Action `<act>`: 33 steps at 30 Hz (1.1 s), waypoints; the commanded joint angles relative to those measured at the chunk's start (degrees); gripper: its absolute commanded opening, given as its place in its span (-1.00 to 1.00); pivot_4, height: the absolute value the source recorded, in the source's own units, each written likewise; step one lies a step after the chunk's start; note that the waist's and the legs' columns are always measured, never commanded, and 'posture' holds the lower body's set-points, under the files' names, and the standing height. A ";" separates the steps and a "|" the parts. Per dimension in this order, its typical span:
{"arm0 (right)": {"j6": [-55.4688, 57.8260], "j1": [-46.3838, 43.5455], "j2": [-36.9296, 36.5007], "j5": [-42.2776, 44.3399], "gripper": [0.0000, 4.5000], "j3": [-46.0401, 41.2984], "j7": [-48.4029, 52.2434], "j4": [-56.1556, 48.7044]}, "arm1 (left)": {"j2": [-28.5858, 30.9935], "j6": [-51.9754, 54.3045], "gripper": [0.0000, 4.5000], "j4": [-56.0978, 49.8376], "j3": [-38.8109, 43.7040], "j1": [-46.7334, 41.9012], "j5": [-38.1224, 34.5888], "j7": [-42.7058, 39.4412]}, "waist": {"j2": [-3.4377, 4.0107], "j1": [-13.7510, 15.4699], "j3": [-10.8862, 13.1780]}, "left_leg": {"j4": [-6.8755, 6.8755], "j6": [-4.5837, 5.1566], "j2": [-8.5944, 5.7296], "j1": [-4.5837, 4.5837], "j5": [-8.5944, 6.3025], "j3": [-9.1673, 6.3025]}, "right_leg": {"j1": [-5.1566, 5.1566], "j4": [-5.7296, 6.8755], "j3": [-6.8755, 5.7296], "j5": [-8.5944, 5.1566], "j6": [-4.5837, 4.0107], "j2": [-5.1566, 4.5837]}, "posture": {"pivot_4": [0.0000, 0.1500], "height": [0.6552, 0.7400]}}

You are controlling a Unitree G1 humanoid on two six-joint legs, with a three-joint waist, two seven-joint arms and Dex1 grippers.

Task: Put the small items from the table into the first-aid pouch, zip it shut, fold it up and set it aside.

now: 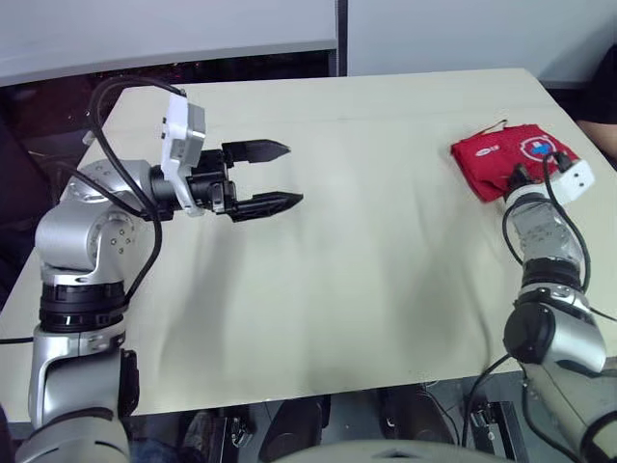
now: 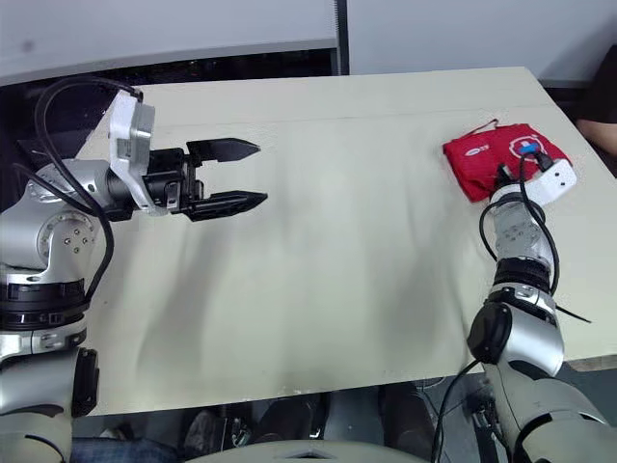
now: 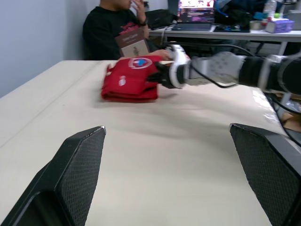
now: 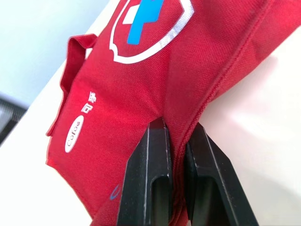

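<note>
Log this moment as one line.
pouch: folded, right side of table | right gripper: shut on pouch | left gripper: open, empty, over table

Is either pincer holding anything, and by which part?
The right pincer pinches the red first-aid pouch by a fold of fabric at its edge; the left pincer is open and empty.

Your left gripper (image 2: 260,174) hovers above worktop (image 2: 347,270) on left side, fingers spread wide apart. Your right gripper (image 2: 503,176) sits at near edge of red first-aid pouch (image 2: 482,152), far right of worktop.
</note>
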 commanded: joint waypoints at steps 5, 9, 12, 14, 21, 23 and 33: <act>8.98 1.65 2.86 6.96 -0.52 -0.47 -0.63 -8.05 | 0.37 -2.25 1.00 -0.84 0.50 -0.10 0.50 0.19 | 0.02 -1.19 -0.01 | -0.12 0.00 0.02 0.02 0.00 0.01 | -0.02 -0.04 0.02 0.00 0.00 0.02 | 1.00 0.93; 15.17 4.55 1.60 8.27 0.24 0.56 -0.30 -12.43 | 0.63 -2.59 1.00 -0.66 0.62 0.59 0.63 -0.05 | 0.04 -1.45 -0.01 | -0.17 0.00 0.02 0.03 0.00 0.06 | -0.07 -0.04 0.07 0.00 0.00 0.02 | 1.00 0.93; 23.71 10.02 -0.26 9.52 0.78 3.62 1.60 -21.22 | 1.05 -2.29 1.00 -0.94 1.12 2.81 0.86 0.40 | 0.07 -1.35 -0.03 | -0.21 0.00 0.03 0.03 0.00 0.06 | -0.09 -0.03 0.06 0.00 0.00 0.03 | 1.00 0.93; 30.14 15.09 -2.01 11.09 0.97 6.88 4.12 -29.48 | 1.20 -1.63 1.00 -1.81 1.59 5.44 0.67 0.91 | 0.12 -1.21 -0.06 | -0.24 0.01 0.03 0.04 0.00 0.04 | -0.09 -0.04 0.05 -0.01 0.00 0.01 | 1.00 0.93; 27.27 34.98 -15.62 4.18 0.97 22.02 26.78 -52.68 | 0.46 -1.92 1.00 -5.72 3.31 17.88 2.02 5.92 | 0.21 -0.73 -0.05 | -0.24 0.04 0.03 0.03 -0.02 0.12 | -0.13 -0.02 0.12 -0.01 0.01 0.00 | 1.00 0.93; 17.13 41.48 -20.51 -2.22 0.97 27.13 37.08 -54.81 | -0.10 -4.24 1.00 -4.28 2.82 22.36 4.36 6.93 | 0.29 -0.65 -0.09 | -0.25 0.06 0.01 0.07 -0.03 0.18 | -0.12 -0.05 0.14 -0.02 0.02 0.03 | 1.00 0.93; -7.53 56.80 -26.37 -6.23 0.97 24.01 61.70 -51.39 | -2.59 -7.41 1.00 -12.70 5.51 42.07 5.84 12.36 | 0.21 0.68 -0.08 | -0.22 0.26 0.14 0.20 -0.15 0.25 | 0.07 -0.12 0.13 0.00 0.01 -0.07 | 1.00 0.93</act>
